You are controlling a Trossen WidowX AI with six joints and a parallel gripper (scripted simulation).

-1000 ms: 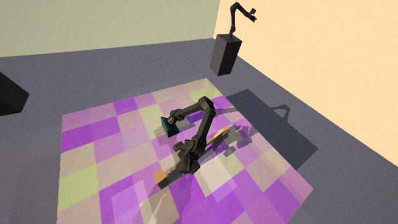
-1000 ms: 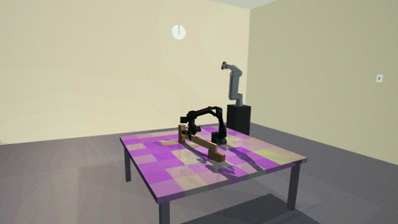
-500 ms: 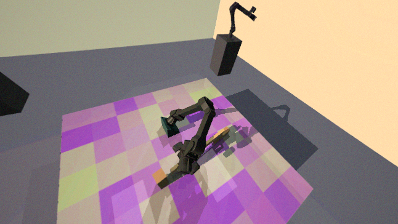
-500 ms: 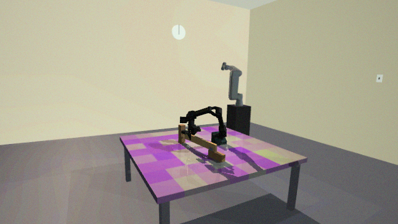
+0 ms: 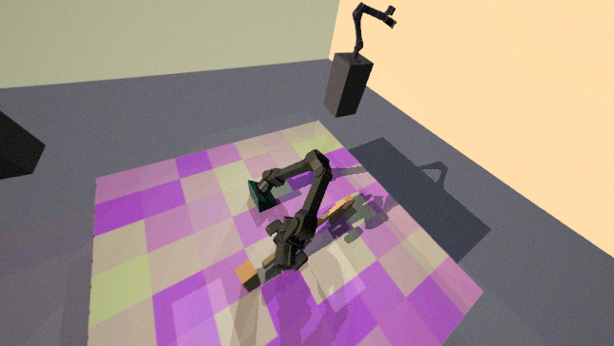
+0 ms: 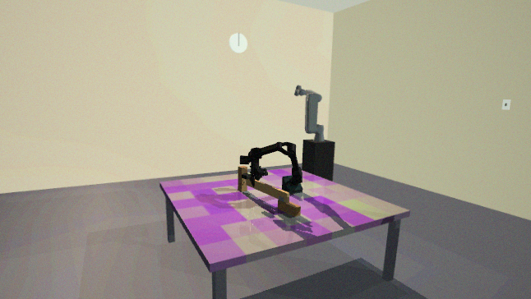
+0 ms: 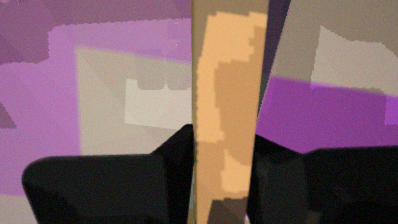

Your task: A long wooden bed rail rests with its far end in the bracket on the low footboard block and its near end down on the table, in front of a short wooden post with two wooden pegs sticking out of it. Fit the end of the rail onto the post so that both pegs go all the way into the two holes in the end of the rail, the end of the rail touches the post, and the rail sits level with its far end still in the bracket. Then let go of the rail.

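The wooden rail (image 5: pixel 335 210) (image 6: pixel 270 189) (image 7: pixel 232 100) is held off the table at its near end and looks about level. Its far end is at the low footboard block (image 6: pixel 290 208); the bracket is too small to make out. The upright post (image 5: pixel 245 271) (image 6: pixel 242 179) stands just beyond the rail's near end. A small gap seems to show between them in the top view. The pegs and holes are hidden or too small to see. My gripper (image 6: pixel 251 180) (image 7: pixel 208 131) is shut on the rail near the post, with one finger on each side.
My arm's dark green base (image 5: pixel 264 199) (image 6: pixel 292 185) stands on the patchwork table (image 5: pixel 124 247) (image 6: pixel 230 246) to one side of the rail. My arm arches over from it and hides the middle of the rail in the top view. Other arms on pedestals stand away from the table.
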